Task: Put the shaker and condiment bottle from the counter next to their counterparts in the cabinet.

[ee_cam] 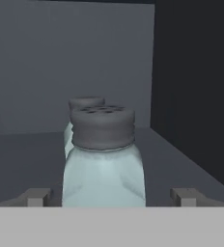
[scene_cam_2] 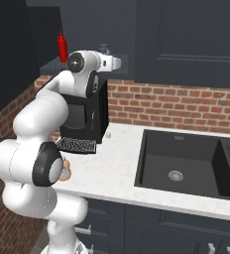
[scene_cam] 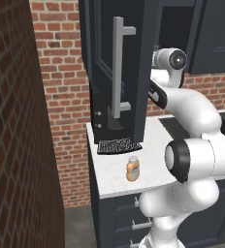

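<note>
The shaker, a pale grey-blue jar with a dark perforated cap, stands upright on the cabinet shelf. Right behind it stands a second jar of the same kind. My gripper is open, and its fingertips stand on either side of the shaker with a gap on each side. The right base view shows my hand reaching into the open cabinet. The orange condiment bottle stands on the counter near its front edge, half hidden behind my arm in the right base view.
The cabinet door with its silver bar handle hangs open over the counter. A red bottle stands in the cabinet. A black coffee machine with a grated tray sits below. To the right is a dark sink.
</note>
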You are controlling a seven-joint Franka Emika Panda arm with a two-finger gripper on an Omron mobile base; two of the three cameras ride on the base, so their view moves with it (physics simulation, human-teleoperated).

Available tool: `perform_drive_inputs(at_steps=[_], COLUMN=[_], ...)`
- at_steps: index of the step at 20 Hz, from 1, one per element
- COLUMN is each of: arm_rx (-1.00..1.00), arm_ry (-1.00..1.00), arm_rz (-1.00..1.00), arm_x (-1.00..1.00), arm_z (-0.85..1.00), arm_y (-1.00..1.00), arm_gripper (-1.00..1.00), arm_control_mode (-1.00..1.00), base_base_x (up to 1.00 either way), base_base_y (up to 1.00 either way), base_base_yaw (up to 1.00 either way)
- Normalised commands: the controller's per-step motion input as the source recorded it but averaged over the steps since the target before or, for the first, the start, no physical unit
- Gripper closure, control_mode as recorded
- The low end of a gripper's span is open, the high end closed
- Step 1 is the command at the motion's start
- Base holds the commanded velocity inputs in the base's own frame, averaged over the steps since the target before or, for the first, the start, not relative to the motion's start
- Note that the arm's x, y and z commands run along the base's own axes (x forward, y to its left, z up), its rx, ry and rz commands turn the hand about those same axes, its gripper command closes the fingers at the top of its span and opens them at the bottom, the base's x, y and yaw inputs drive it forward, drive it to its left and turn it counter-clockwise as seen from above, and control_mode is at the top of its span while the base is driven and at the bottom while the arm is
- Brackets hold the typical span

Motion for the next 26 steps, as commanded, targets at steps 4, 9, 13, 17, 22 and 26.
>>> perform_drive_inputs(at_steps=[4, 9, 13, 17, 22, 26], arm_rx=[0.02, 0.02, 0.02, 0.04, 0.04, 0.05], arm_ry=[0.00, 0.00, 0.00, 0.00, -0.03, -0.05], arm_rz=[-0.01, 0.00, 0.00, 0.00, 0.00, 0.00], arm_x=[-0.05, -0.08, -0.09, -0.15, -0.28, -0.39], arm_z=[0.00, 0.00, 0.00, 0.00, 0.08, 0.12], arm_y=[-0.03, -0.08, -0.07, -0.11, -0.06, -0.04], arm_gripper=[-1.00, -1.00, -1.00, -1.00, -1.00, -1.00], arm_control_mode=[-1.00, -1.00, -1.00, -1.00, -1.00, -1.00], base_base_x=[0.00, 0.00, 0.00, 0.00, 0.00, 0.00], base_base_y=[0.00, 0.00, 0.00, 0.00, 0.00, 0.00], base_base_yaw=[0.00, 0.00, 0.00, 0.00, 0.00, 0.00])
